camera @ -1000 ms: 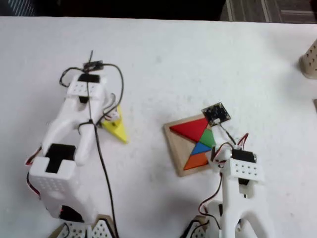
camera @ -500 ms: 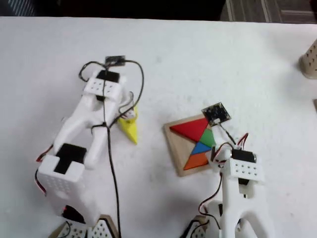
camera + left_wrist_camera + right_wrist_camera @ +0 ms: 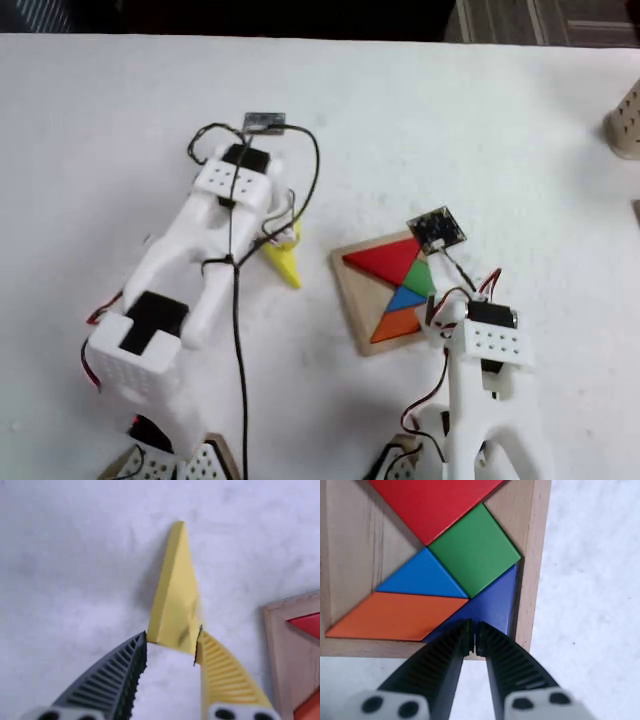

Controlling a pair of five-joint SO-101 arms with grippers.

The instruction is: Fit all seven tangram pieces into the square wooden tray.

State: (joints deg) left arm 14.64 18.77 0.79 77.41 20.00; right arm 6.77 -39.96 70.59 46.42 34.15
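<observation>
In the high view, your left claw [image 3: 281, 246] sits on the white table [image 3: 450, 120], gripping the wide end of the yellow triangle [image 3: 285, 264]. The triangle's tip points away from the claw. The square wooden tray [image 3: 350, 288] lies near the claw on the triangle's far side, apart from it. Inside the tray you can see a red triangle [image 3: 385, 260], a green square [image 3: 422, 277], a blue triangle [image 3: 406, 298] and an orange parallelogram [image 3: 396, 323]. The side of the tray floor nearest the left claw is bare wood.

In the left wrist view, the left claw [image 3: 170, 641] is clamped on the yellow triangle [image 3: 175, 590]. The black finger [image 3: 127, 670] presses one corner of its wide end and the yellow finger [image 3: 220, 670] presses the other. The piece runs straight out ahead of the tips. The tray's corner [image 3: 280, 650] stands just beside the yellow finger, with the red piece [image 3: 307, 622] showing inside it.

In the right wrist view, your right claw [image 3: 474, 630] is closed with nothing between its fingers. Its tips are at the tray's rim [image 3: 532, 580], right by a dark blue triangle [image 3: 492, 605]. Ahead of the tips lie the green square [image 3: 475, 550] and the red triangle [image 3: 435, 505]. The blue triangle [image 3: 422, 577] and the orange parallelogram [image 3: 395, 616] lie off to one side of the tips.
</observation>
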